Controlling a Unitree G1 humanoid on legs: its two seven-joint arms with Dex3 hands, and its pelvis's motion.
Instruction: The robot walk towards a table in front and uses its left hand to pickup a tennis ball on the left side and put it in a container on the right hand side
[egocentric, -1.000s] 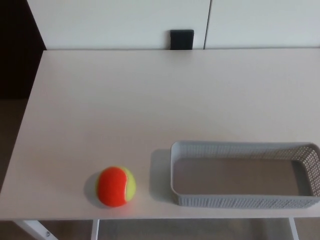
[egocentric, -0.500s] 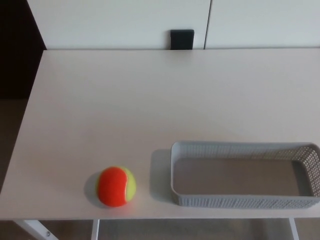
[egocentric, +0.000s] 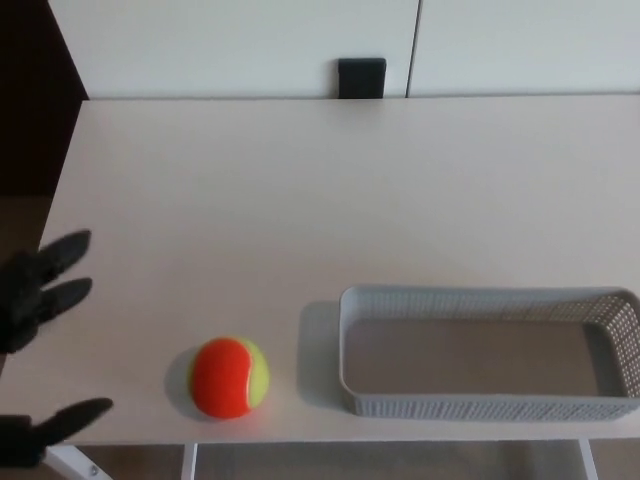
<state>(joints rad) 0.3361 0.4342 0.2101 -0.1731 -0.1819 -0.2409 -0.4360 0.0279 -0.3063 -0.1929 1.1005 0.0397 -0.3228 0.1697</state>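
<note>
Here the left robot hand (egocentric: 28, 292), fingers spread and empty, hovers at nine o'clock of the ball (egocentric: 230, 377); the basket (egocentric: 490, 405) lies at its three o'clock on the tabletop (egocentric: 300, 180).

so the tennis ball (egocentric: 230, 377) is half orange, half yellow-green, with the orange half on the left, sitting near the front edge of the white table (egocentric: 300, 190). the container (egocentric: 480, 406) is a grey mesh-walled rectangular basket, upright, bare floor showing, just right of the ball, not touching
</note>
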